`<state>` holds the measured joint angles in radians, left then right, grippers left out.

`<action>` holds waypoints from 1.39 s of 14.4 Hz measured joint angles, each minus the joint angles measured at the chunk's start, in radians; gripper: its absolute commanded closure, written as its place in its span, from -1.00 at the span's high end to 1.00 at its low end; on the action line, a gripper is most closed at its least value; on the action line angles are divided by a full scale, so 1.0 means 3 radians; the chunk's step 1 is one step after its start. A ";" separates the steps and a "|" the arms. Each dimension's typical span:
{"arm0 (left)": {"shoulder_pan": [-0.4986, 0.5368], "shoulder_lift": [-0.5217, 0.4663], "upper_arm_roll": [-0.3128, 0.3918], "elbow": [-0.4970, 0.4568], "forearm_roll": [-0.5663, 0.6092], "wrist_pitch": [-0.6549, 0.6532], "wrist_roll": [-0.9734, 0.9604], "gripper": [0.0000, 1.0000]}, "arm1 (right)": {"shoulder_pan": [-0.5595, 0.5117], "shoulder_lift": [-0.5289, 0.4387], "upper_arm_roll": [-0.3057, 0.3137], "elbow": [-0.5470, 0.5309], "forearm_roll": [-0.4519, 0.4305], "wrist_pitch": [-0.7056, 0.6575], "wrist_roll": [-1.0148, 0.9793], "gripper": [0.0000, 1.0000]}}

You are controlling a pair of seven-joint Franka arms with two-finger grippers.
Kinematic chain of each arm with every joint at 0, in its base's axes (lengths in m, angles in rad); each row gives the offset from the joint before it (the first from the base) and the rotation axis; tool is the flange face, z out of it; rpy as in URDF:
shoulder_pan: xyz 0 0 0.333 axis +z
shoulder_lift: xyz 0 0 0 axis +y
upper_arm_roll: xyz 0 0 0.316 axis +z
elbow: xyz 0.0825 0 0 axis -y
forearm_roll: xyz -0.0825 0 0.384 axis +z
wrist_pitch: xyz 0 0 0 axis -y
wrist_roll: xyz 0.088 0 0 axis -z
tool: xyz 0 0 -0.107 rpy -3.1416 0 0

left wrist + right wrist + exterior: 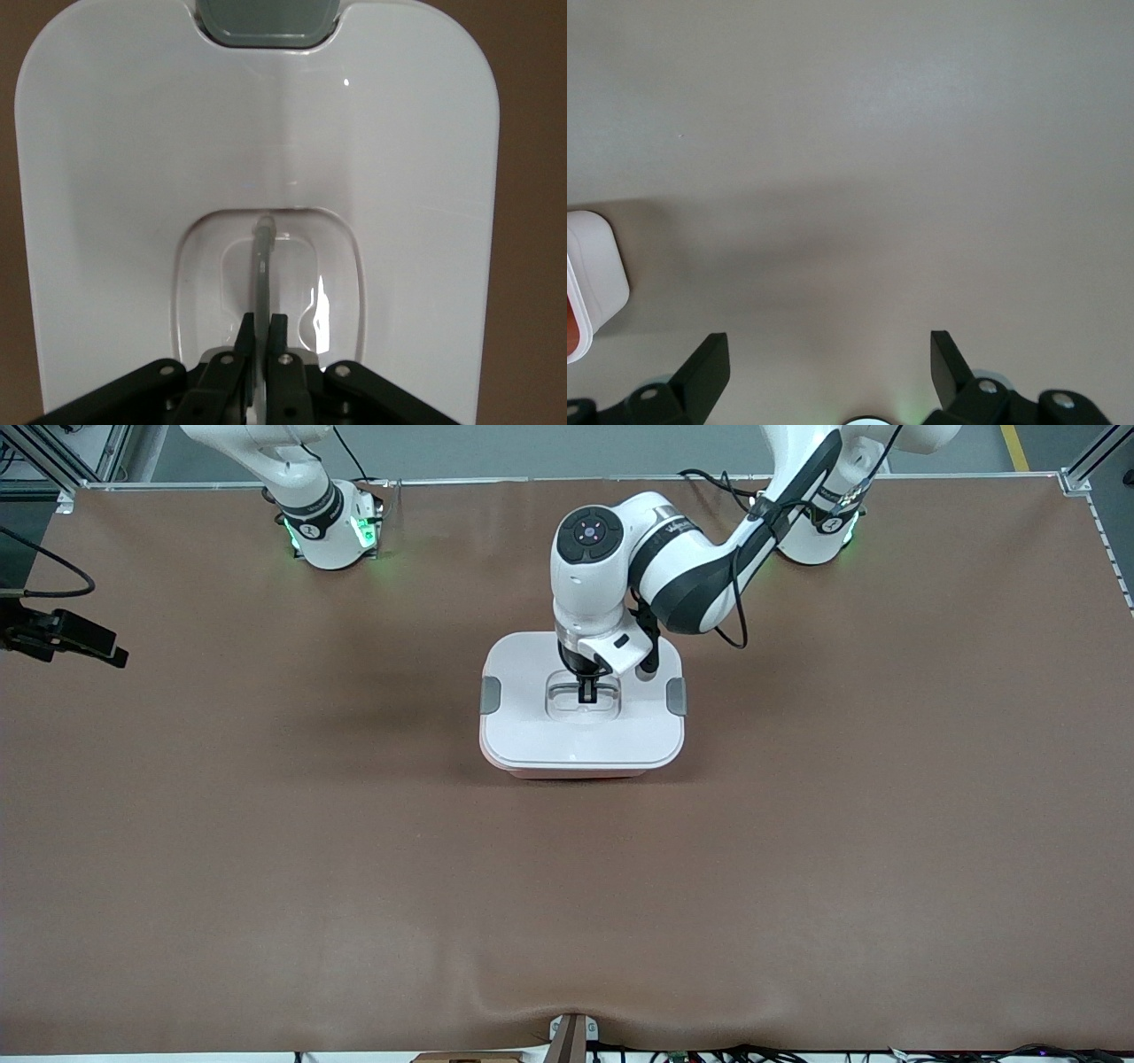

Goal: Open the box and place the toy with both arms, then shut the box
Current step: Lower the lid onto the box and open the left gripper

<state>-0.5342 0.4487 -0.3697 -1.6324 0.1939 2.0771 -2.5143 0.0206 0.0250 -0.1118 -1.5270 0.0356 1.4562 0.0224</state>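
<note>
The box (532, 731) stands mid-table, its white lid on the pink tub (576, 771), with a grey clip (490, 695) at each end. My left gripper (586, 691) reaches down into the lid's recessed top and is shut on the thin grey handle (262, 257). The left wrist view shows the gripper (263, 320) pinching that bar, with the lid (133, 177) and one clip (266, 22) past it. My right gripper (830, 354) hangs open over bare table, nothing between its fingers; a corner of the box (594, 266) shows at the view's edge. The toy is out of view.
Brown table mat (797, 824) spreads all round the box. My black right gripper with a cable (66, 638) juts in at the right arm's end of the table. Both arm bases (328, 531) (819, 536) stand along the table's edge farthest from the front camera.
</note>
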 measured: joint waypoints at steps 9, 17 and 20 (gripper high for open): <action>-0.0037 0.0084 0.0001 0.0009 0.0001 0.0049 -0.0065 -1.00 | 0.0000 0.0000 0.0000 0.0002 -0.0002 0.0000 0.0001 1.00; -0.0118 0.0154 0.0002 0.0011 0.0224 0.0117 -0.0322 -1.00 | 0.0000 0.0000 0.0000 0.0002 -0.0002 0.0000 0.0001 1.00; -0.0117 0.0155 0.0009 0.0011 0.0229 0.0116 -0.0322 -1.00 | 0.0000 0.0000 0.0000 0.0002 -0.0002 0.0000 0.0001 1.00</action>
<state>-0.5693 0.4950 -0.3670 -1.6291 0.2625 2.1121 -2.6110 0.0206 0.0250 -0.1118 -1.5262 0.0349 1.4562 0.0227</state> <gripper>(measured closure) 0.934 0.000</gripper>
